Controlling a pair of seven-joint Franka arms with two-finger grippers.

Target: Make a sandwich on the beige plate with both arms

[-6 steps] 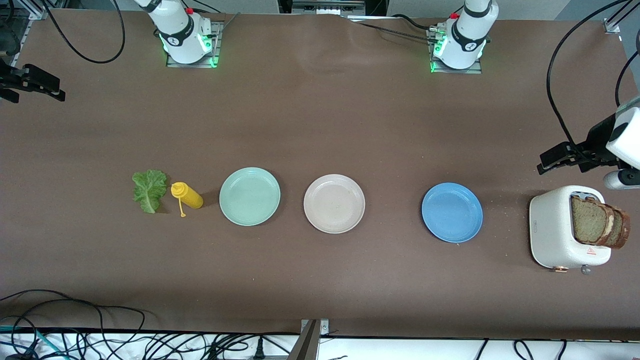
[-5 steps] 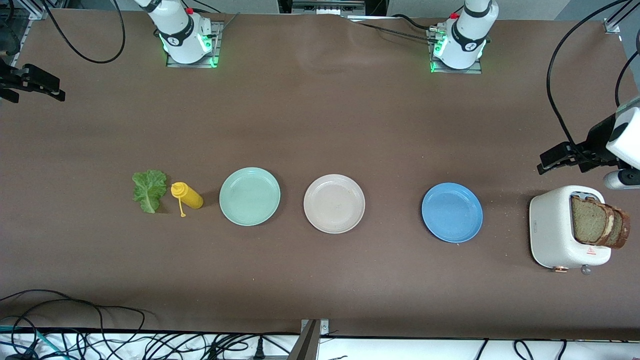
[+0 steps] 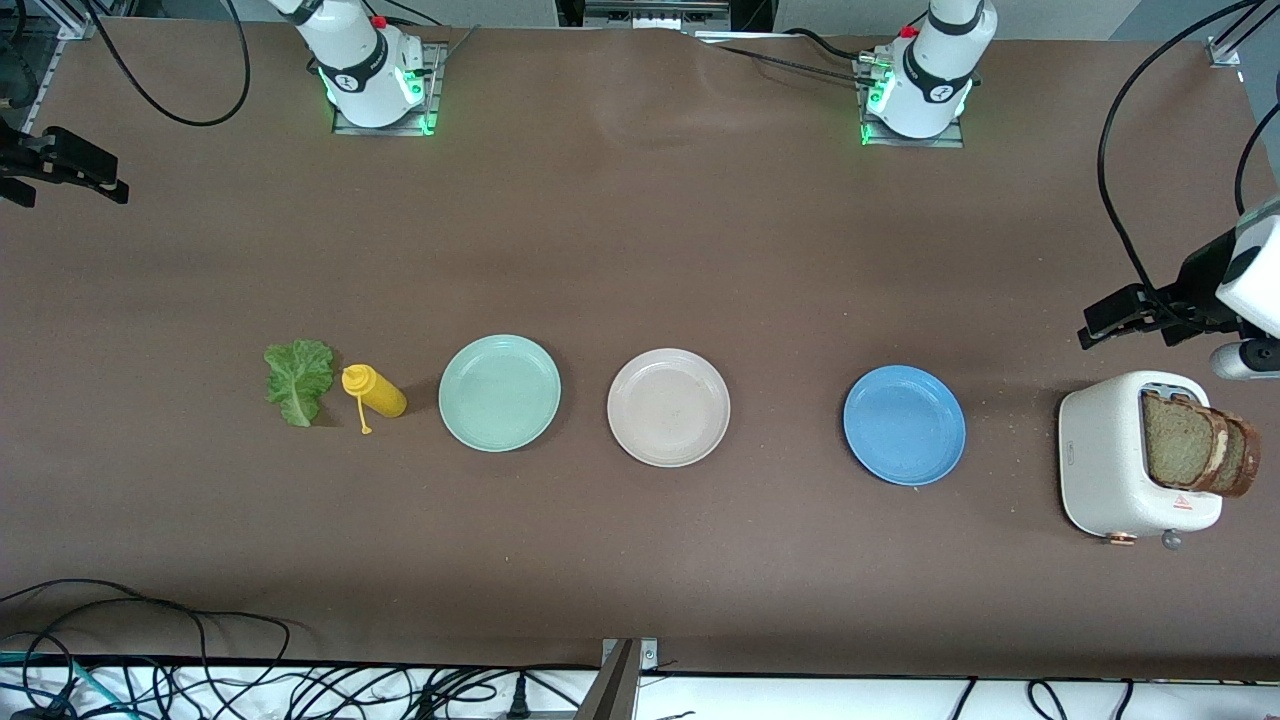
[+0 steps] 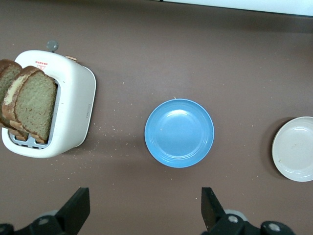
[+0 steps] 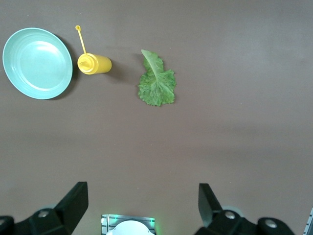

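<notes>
The beige plate (image 3: 668, 407) lies empty at the table's middle and also shows in the left wrist view (image 4: 295, 148). Two brown-crusted bread slices (image 3: 1195, 443) stand in a white toaster (image 3: 1110, 460) at the left arm's end, and the left wrist view shows them too (image 4: 29, 105). A green lettuce leaf (image 3: 298, 380) lies flat toward the right arm's end, also in the right wrist view (image 5: 156, 81). My left gripper (image 3: 1105, 320) hangs open and empty over the table beside the toaster. My right gripper (image 3: 95, 170) hangs open and empty at the right arm's end.
A mint-green plate (image 3: 499, 392) and a blue plate (image 3: 904, 425) flank the beige plate. A yellow squeeze bottle (image 3: 375, 392) lies between the lettuce and the mint-green plate. Cables run along the table's front edge.
The left gripper has stayed put. Nothing on the table has moved.
</notes>
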